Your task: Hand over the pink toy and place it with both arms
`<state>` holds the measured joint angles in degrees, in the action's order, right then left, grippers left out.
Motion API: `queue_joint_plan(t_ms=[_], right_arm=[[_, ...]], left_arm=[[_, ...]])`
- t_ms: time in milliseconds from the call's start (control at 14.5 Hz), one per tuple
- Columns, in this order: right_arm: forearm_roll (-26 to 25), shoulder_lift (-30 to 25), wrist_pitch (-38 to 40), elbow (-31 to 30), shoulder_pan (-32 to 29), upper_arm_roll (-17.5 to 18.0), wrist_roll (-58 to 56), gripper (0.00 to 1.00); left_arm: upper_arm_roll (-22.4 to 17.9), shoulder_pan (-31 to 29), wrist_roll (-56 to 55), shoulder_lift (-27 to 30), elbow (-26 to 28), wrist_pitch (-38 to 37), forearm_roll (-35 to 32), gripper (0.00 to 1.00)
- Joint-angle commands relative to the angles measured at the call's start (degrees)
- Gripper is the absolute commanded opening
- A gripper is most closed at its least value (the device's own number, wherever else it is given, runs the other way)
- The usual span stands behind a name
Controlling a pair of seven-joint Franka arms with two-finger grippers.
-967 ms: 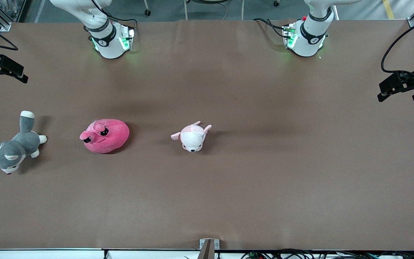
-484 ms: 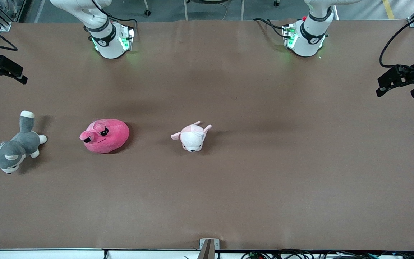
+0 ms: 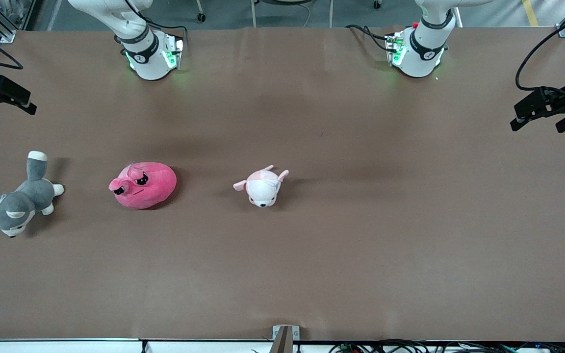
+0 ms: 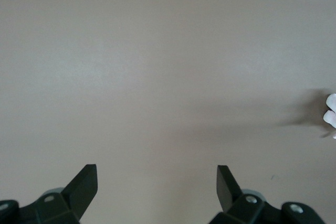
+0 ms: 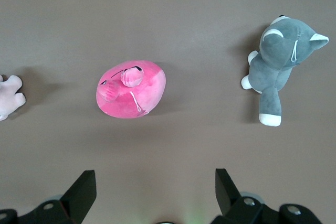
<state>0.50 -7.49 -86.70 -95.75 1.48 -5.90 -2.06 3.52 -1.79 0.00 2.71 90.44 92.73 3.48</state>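
Plush toys (image 3: 142, 185), three, grippers, two

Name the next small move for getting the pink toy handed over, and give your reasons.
Probably the right pincer should swing in over the pink toy and come down on it. The toy lies untouched on the table toward the right arm's end, between the grey husky plush and the pale puppy plush. Both pincers are open and hold nothing; the left pincer waits at its own table end.
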Motion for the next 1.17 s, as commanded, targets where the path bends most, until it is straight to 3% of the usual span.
queue_joint_plan(t_ms=[0, 1106], right_arm=[[0.03, -1.57, 0.04, -1.28, 0.19, 0.01, -0.40, 1.00], [-0.50, -2.53, 4.53, 0.48, 1.16, -0.07, -2.60, 1.00]], left_arm=[[0.00, -0.32, -0.44, -0.77, -1.75, -1.33, -0.06, 1.00], [0.09, -0.15, -0.44, -1.21, -1.75, -1.33, -1.29, 1.00]])
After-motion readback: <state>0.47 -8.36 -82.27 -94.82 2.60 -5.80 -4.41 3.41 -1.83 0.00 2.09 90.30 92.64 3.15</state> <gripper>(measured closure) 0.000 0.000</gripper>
